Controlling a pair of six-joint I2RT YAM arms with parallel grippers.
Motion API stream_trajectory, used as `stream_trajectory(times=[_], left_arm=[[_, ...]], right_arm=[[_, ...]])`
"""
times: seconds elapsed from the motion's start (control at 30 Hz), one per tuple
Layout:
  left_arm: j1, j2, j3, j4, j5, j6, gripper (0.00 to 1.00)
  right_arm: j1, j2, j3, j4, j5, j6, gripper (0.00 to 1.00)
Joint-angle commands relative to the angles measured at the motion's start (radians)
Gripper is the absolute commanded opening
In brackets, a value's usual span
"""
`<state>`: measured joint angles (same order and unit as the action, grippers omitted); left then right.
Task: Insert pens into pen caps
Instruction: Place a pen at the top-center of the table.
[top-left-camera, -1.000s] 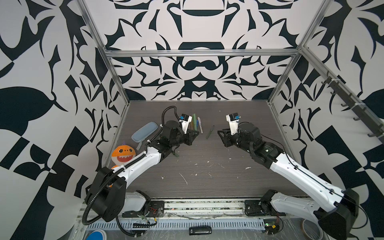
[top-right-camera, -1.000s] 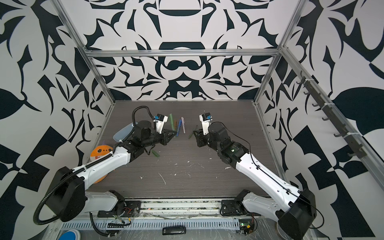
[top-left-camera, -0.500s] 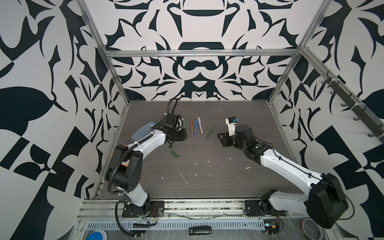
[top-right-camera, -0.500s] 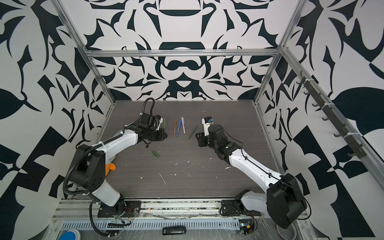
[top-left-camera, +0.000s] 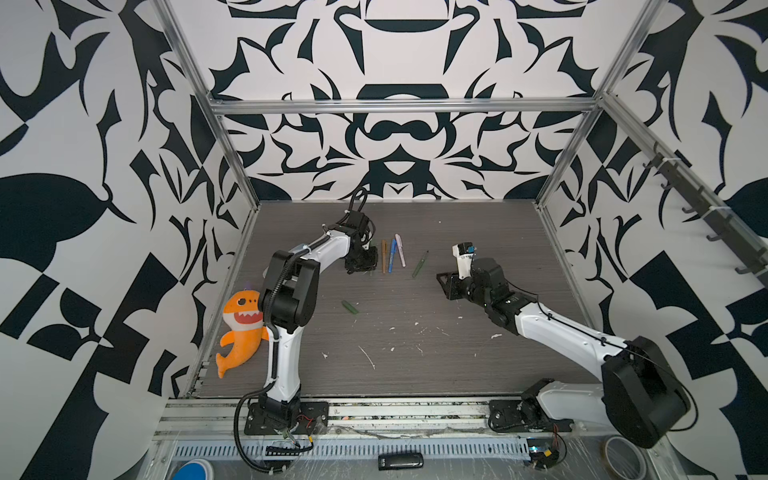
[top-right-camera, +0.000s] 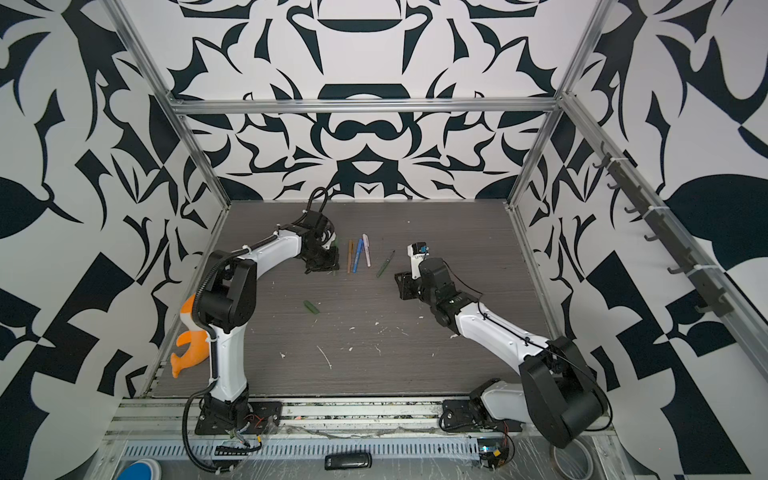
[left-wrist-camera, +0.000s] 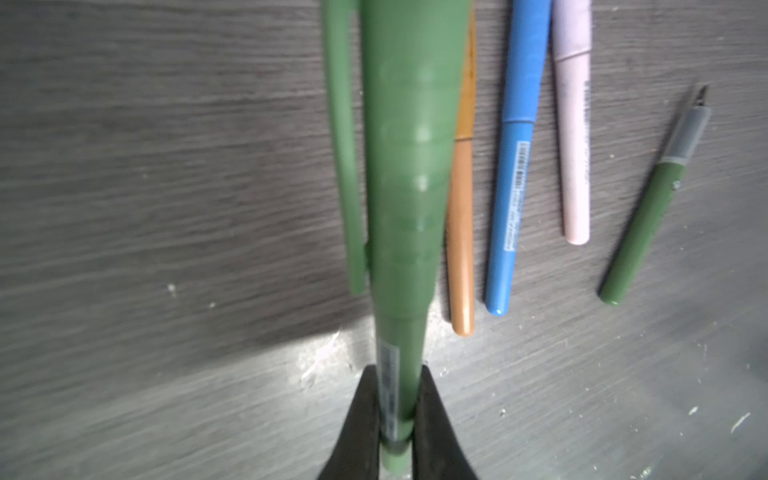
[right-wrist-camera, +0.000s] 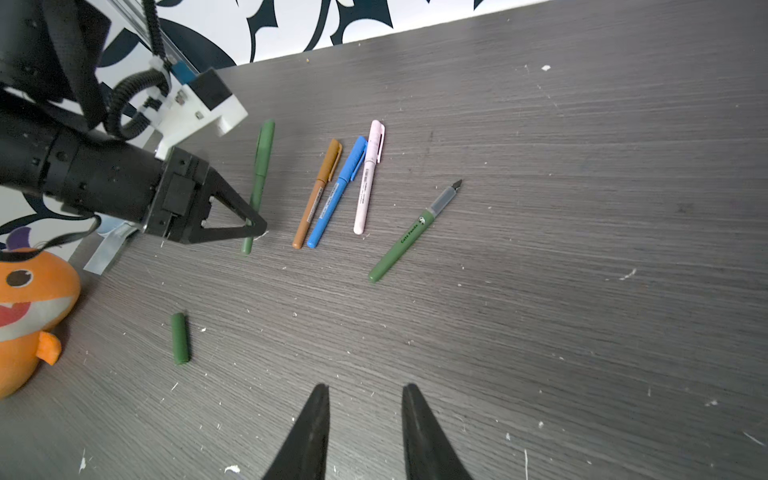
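Black-and-white patterned walls enclose a grey wood-grain tabletop (top-left-camera: 415, 374), where in both top views a capped blue plastic pen (top-left-camera: 392, 255) lies between a capped orange-brown pen (top-left-camera: 383, 256) and a capped pale pink pen (top-left-camera: 400, 250), a short green pen cap (top-left-camera: 350, 307) well apart from it towards the arm bases. From the left wrist, the left jaws are clamped on the barrel of a capped green pen (left-wrist-camera: 409, 166) just beyond the orange-brown one from the blue pen. From the right wrist, the right jaws stand apart over the tabletop, and an uncapped green pen (right-wrist-camera: 411, 237) lies near the blue pen, beyond the pink one.
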<state>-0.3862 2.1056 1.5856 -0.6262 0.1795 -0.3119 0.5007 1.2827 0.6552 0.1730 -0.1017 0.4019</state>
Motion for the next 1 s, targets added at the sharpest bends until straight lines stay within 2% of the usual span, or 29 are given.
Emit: stream_trajectory(times=[0.0, 0.47, 0.67, 0.97], left_arm=[[0.006, 0.044, 0.059, -0.098, -0.006, 0.016, 0.0], [0.012, 0.184, 0.209, -0.193, -0.013, 0.034, 0.06], [0.013, 0.198, 0.223, -0.181, -0.005, 0.026, 0.13], [0.013, 0.204, 0.232, -0.199, 0.008, 0.027, 0.17]], right_arm=[[-0.002, -0.009, -0.009, 0.082, -0.01, 0.018, 0.33], [-0.002, -0.025, -0.034, 0.099, -0.022, 0.041, 0.32], [-0.001, -0.02, -0.035, 0.103, -0.024, 0.045, 0.32], [-0.001, -0.027, -0.039, 0.103, -0.033, 0.048, 0.31]])
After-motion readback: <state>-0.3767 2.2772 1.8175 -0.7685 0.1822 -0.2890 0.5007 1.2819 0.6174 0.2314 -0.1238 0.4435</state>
